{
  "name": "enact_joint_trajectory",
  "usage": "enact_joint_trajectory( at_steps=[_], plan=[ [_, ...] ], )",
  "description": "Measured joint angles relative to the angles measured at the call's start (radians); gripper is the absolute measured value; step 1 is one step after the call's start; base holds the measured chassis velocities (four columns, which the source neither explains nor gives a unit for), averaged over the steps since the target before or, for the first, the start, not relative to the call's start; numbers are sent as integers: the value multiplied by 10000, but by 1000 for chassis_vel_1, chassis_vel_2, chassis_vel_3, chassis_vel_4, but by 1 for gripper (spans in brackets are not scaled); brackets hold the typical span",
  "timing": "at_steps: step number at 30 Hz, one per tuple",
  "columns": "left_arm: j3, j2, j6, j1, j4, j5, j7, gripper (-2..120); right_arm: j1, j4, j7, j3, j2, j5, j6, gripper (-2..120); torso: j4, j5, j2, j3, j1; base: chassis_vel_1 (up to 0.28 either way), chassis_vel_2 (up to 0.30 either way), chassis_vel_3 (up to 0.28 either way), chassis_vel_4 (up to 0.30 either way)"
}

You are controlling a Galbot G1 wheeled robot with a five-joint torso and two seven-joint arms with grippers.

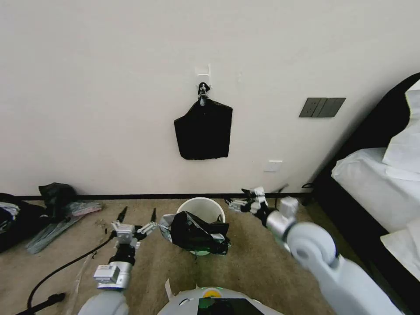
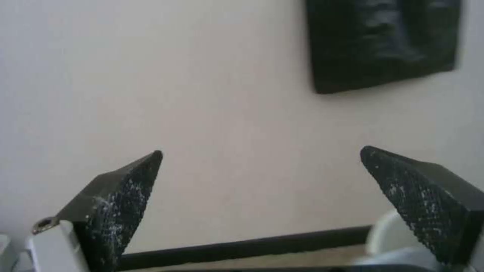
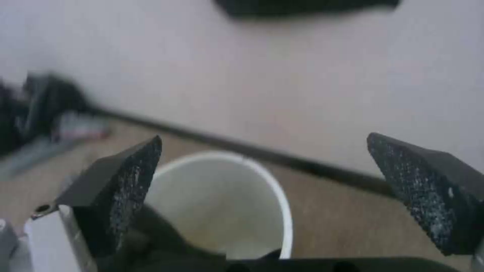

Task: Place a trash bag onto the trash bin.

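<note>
Both arms reach over beige carpet. Left tool (image 1: 136, 218) and right tool (image 1: 238, 202) stand wide open, holding nothing. Trash bag (image 1: 197, 234) hangs crumpled over the trash bin's (image 1: 199, 205) near rim. Wall behind, bed (image 1: 372, 183) at right, clutter pile (image 1: 52, 210) at left.

Soft, even daylight washes the pale wall (image 1: 109, 87), shadows are faint, the head view bows at its edges, and both wrist views are blurred beyond the fingers.
</note>
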Motion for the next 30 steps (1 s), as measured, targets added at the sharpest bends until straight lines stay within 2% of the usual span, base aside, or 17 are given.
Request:
enact_joint_trajectory(
  at_steps=[3,4,5,8,9,12,14,17,18,21,22,25,30],
  plan=[
    [-249,-316,-51,38,27,-10,21,100,1918,-1297,-298,-1377,19,307,-660,100,1,-1,0,0,0,0,0,0,0],
    [-249,-316,-51,38,27,-10,21,100,1918,-1297,-298,-1377,19,307,-660,100,1,-1,0,0,0,0,0,0,0],
    [-261,-368,-59,53,38,-10,35,100,2460,-1742,-331,-1801,83,316,-697,100,-1,-1,0,0,0,0,0,0,0],
    [-237,-548,-85,153,100,62,53,100,4484,-3678,-507,-3590,347,309,-715,100,6,0,0,1,0,0,0,0,0],
    [-237,-548,-85,153,100,62,53,100,4484,-3678,-507,-3590,347,309,-715,100,6,0,0,1,0,0,0,0,0],
    [-225,-580,-125,225,127,171,59,100,6029,-5125,-991,-5297,409,345,-715,100,2,-2,0,1,0,0,0,0,0],
    [-230,-578,-128,231,128,177,62,100,6316,-5355,-1087,-5596,415,415,-714,100,2,-1,-1,1,0,0,0,0,0],
    [-247,-546,-121,241,119,168,51,100,7266,-6068,-1361,-6567,439,775,-699,100,0,-4,0,1,0,0,0,0,0],
    [-247,-546,-121,241,119,168,51,100,7266,-6068,-1361,-6567,439,775,-699,100,0,-4,0,1,0,0,0,0,0],
    [-240,-558,280,150,-104,60,-15,100,8289,-6921,-1758,-7800,601,851,-690,100,0,-4,0,0,0,0,0,0,0],
    [-240,-558,280,150,-104,60,-15,100,8289,-6921,-1758,-7800,601,851,-690,100,0,-4,0,0,0,0,0,0,0],
    [-200,-588,336,120,-132,64,-28,100,8729,-7501,-2664,-8682,725,23,-668,100,2,-2,-1,0,0,0,0,0,0],
    [-202,-638,315,145,-132,86,-157,100,8897,-7777,-3282,-9171,745,-620,-648,100,0,-1,-1,0,0,0,0,0,0]
  ],
)
